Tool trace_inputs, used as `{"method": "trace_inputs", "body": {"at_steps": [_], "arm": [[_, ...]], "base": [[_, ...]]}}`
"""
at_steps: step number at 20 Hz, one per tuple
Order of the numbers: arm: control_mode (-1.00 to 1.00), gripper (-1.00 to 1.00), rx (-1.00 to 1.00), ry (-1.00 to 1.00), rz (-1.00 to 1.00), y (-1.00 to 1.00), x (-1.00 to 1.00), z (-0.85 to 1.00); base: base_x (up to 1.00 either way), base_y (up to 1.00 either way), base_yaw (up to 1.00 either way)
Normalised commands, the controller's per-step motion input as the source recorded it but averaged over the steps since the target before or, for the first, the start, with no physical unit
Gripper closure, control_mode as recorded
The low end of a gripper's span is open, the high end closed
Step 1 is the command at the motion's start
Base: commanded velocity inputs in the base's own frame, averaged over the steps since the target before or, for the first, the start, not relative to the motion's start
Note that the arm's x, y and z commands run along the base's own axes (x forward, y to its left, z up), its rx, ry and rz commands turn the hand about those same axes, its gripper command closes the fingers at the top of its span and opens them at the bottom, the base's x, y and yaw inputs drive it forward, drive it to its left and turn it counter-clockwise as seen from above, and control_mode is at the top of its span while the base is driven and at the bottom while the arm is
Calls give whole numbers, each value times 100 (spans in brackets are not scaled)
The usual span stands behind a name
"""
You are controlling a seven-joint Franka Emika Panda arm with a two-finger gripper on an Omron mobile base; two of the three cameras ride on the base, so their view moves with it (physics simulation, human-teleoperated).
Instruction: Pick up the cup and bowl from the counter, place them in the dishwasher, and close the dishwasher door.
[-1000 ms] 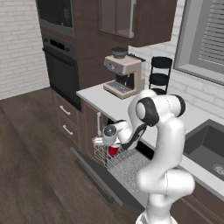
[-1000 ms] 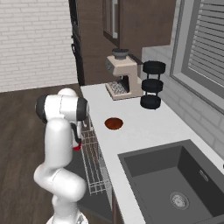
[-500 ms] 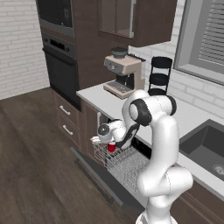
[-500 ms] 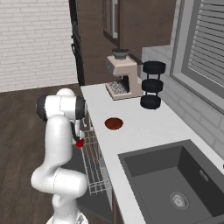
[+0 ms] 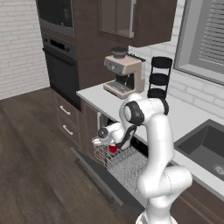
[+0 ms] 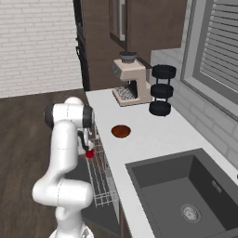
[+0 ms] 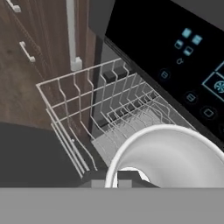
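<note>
In the left base view, the white arm bends low over the pulled-out pale wire dish rack of the dishwasher, its two-finger gripper pinching the small red tapered cup with the white rim. The cup hangs just above the rack's far end, likely so it can be lowered between the tines. The dark flat dishwasher door lies dropped open beneath, leaving the rack reachable.

In the right base view, the cup sits at the gripper beside the counter's edge, over the rack. The small shallow reddish-brown bowl rests on the long white smooth countertop, well apart from the arm, near the beige espresso machine and the black round three-tier stand; it waits its turn.

In the hand view, the cup's white rim and inside loom large at the bottom, the fingertips clamped on its near wall. Beyond lie the rack and the black control strip.
</note>
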Motion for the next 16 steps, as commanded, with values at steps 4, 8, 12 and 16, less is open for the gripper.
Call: {"method": "trace_inputs", "body": {"at_steps": [4, 8, 12, 16], "arm": [[-100, 100, -2, 0, 0, -20, 42, -45], [-100, 100, -8, -1, 0, -3, 41, -56], [-100, 100, -8, -2, 0, 0, 40, -57], [-100, 100, -2, 0, 0, 0, 44, -38]], "base": [[0, 0, 0], [0, 0, 0], [0, 0, 0], [0, 0, 0]]}}
